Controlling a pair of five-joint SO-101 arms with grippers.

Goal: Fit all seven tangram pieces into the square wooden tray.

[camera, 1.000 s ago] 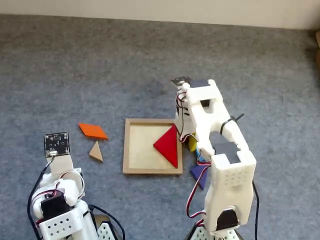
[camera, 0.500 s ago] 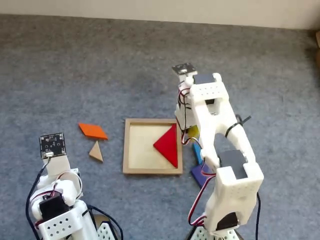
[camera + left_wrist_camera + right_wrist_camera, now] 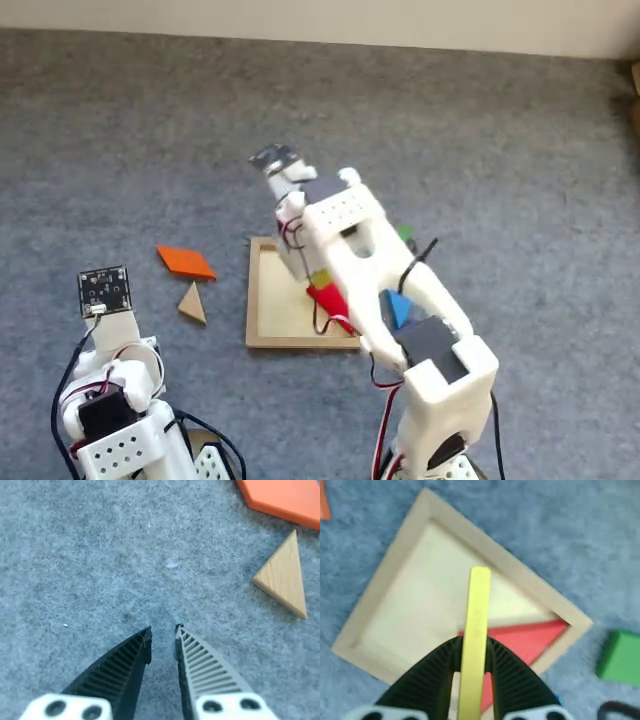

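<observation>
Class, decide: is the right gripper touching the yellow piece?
Touching. The right wrist view shows the right gripper closed on both faces of the yellow piece, no gap.

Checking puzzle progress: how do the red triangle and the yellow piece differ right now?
The red triangle lies flat inside the wooden tray; the yellow piece is held on edge over it. The red triangle is free of any claw; the yellow piece is clamped in the right claw. Both are coloured tangram pieces.

large triangle point(image 3: 328, 298) lies in the tray point(image 3: 252, 295) — parallelogram point(image 3: 186, 262) and small triangle point(image 3: 192, 303) left of it.
</observation>
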